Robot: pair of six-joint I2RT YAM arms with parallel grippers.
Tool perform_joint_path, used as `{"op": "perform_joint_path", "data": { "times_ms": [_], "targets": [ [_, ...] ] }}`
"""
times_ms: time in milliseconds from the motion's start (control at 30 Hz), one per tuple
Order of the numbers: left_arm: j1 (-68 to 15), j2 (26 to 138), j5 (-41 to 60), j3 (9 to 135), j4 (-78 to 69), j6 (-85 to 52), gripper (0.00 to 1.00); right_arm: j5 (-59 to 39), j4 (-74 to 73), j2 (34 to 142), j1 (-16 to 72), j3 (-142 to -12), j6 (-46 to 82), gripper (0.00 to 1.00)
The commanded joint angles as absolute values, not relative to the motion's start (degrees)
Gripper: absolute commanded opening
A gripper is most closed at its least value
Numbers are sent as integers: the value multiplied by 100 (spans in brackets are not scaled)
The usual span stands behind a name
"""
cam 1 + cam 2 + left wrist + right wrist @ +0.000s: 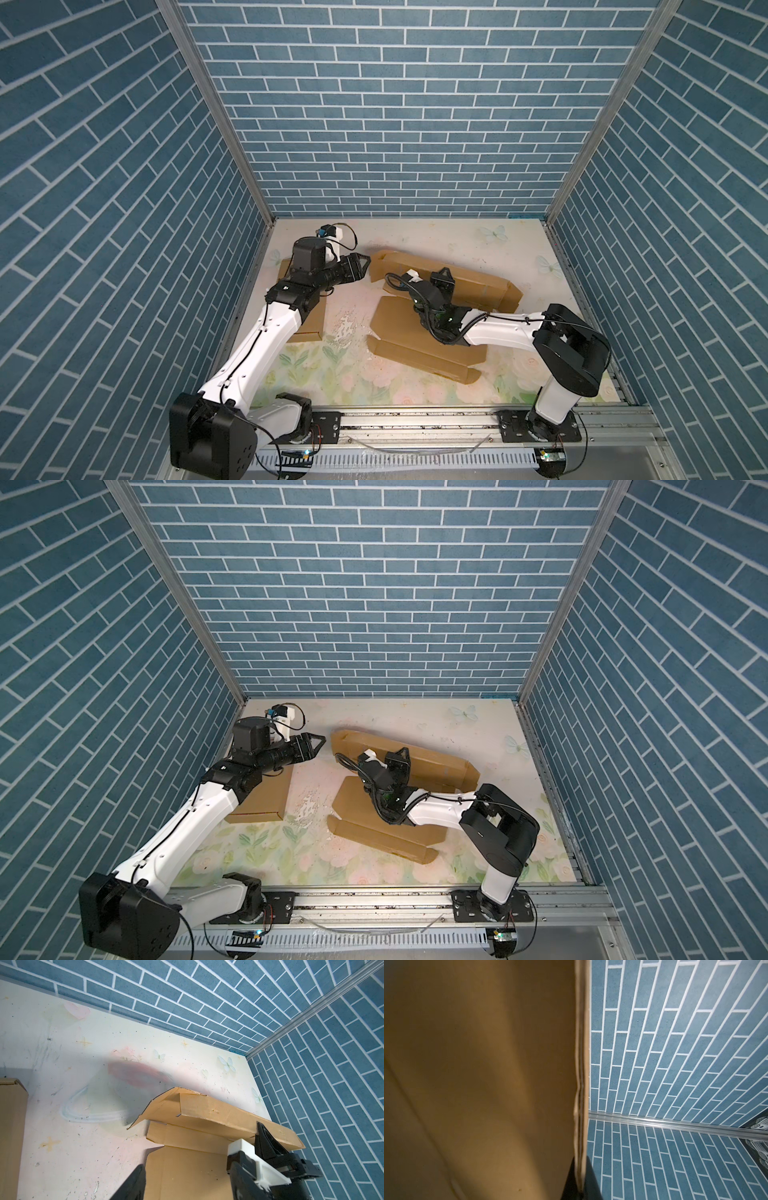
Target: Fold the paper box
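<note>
Box (395, 322) lies half-folded on the bench (449, 241), right of centre. Right jaws are clamped on its far wall (580, 1084). Left jaws are wide and empty, just off the end flap (164, 1103). I'd hold the wall steady and tuck the flap inward slowly along its crease.

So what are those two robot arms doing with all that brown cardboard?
They are folding a flat cardboard box on the flowery table. The right pincer is shut on the edge of the box's long back flap, which stands raised. The left pincer is open near that flap's end, holding nothing. Another cardboard piece lies under the left arm.
</note>
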State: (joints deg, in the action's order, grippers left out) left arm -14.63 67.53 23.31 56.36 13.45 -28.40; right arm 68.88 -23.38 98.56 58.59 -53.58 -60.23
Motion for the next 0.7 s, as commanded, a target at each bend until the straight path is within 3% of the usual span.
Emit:
{"op": "perform_joint_path", "data": {
  "times_ms": [0,100,667],
  "targets": [
    [-1534,6863,2440,5827,1472,-2698,66,7248,-2227,9843,6042,-5168,-5598,0],
    [-1661,6989,2479,5892,1499,-2654,66,7164,-1502,9800,6069,-5255,-5017,0],
    [-2092,8715,3055,7046,1315,-2569,65,6621,-1573,9914,5623,-5553,-5190,0]
  ]
}}
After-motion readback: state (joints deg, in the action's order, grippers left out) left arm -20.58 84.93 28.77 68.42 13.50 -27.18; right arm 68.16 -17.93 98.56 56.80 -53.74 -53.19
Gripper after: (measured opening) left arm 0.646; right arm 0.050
